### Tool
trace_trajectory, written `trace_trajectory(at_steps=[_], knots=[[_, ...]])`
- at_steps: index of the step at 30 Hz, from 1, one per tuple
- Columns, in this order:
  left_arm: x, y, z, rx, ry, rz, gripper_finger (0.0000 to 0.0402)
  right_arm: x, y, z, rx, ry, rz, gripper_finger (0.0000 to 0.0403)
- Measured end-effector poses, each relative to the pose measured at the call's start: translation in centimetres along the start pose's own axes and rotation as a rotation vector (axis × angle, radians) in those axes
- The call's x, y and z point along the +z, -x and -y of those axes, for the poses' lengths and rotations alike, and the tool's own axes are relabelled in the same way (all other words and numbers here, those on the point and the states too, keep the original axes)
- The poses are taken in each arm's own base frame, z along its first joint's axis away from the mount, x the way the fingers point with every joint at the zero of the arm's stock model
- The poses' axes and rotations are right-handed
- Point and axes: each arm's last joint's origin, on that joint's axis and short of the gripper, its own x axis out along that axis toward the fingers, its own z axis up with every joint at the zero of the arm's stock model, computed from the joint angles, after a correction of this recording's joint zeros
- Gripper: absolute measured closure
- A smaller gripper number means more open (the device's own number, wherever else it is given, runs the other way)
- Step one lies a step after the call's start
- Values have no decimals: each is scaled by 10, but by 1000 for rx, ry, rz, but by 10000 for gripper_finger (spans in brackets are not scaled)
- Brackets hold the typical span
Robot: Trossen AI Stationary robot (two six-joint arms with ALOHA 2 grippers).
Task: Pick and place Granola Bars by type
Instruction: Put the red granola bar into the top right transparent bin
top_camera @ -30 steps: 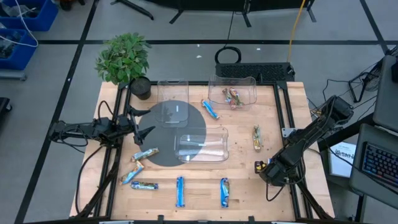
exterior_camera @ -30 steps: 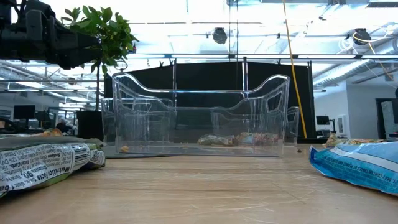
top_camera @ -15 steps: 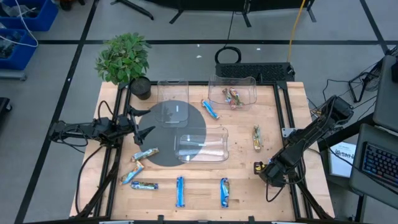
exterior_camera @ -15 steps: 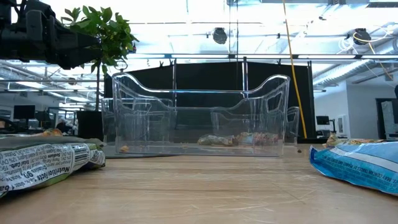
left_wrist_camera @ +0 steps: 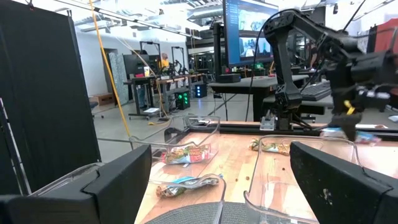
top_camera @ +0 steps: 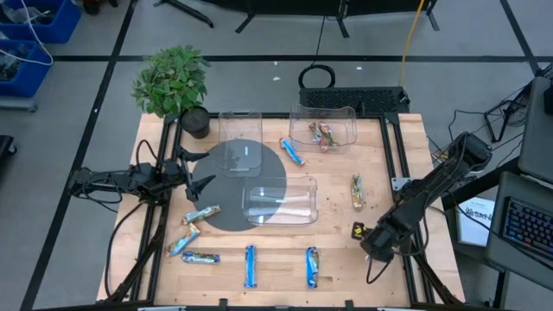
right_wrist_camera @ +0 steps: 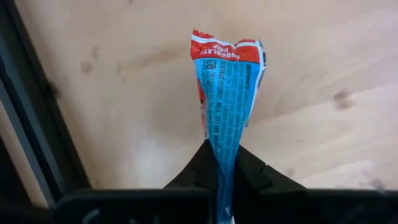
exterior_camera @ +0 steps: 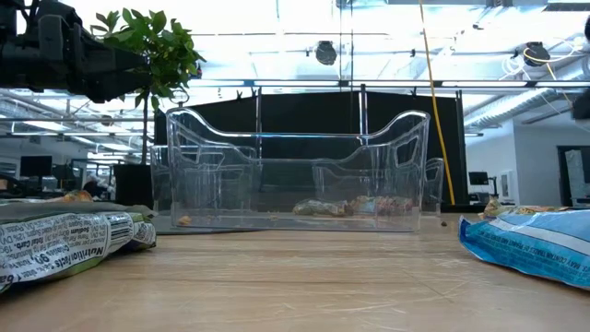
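- granola bars are seen scattered over the wooden table [top_camera: 337, 268] in the high view: three blue ones [top_camera: 250, 264] along the near edge, more at the left beside a dark round mat [top_camera: 226, 173], one blue bar [top_camera: 292, 152] near the far bins, one tan bar [top_camera: 356, 191] at the right.
- a few bars [top_camera: 323, 135] are seen lying inside the far right clear bin [top_camera: 346, 117]; the near clear bin [top_camera: 302, 200] lies partly on the mat.
- the right gripper [top_camera: 361, 233] is placed at the table's right edge, clenched on a bar; the left gripper [top_camera: 200, 175] is held with fingers spread at the mat's left rim, holding nothing.
- in the low view, a clear bin [exterior_camera: 295, 171] is seen ahead, with wrapped bars [exterior_camera: 355, 206] showing through its walls, and a blue wrapper [exterior_camera: 530, 242] close at the right.
- in the left wrist view, bars [left_wrist_camera: 186, 152] in a bin and the other arm [left_wrist_camera: 292, 56] are shown.
- in the right wrist view, a blue and red bar [right_wrist_camera: 227, 93] is pinched between the fingers [right_wrist_camera: 249, 171] above bare wood.
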Motion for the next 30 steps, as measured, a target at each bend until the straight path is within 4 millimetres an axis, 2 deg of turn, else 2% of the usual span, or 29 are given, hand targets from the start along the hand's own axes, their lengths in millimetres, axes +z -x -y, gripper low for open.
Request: trace_trajectory(at_steps=[8,20,30], knots=[[0,0,0,0,0,0,23,34,39,9,-72,-80,144,397],[0,0,0,0,0,0,23,71,105,23,-364,-338,345,398],[0,0,0,0,0,-1,23,83,142,48,-647,-618,602,398]])
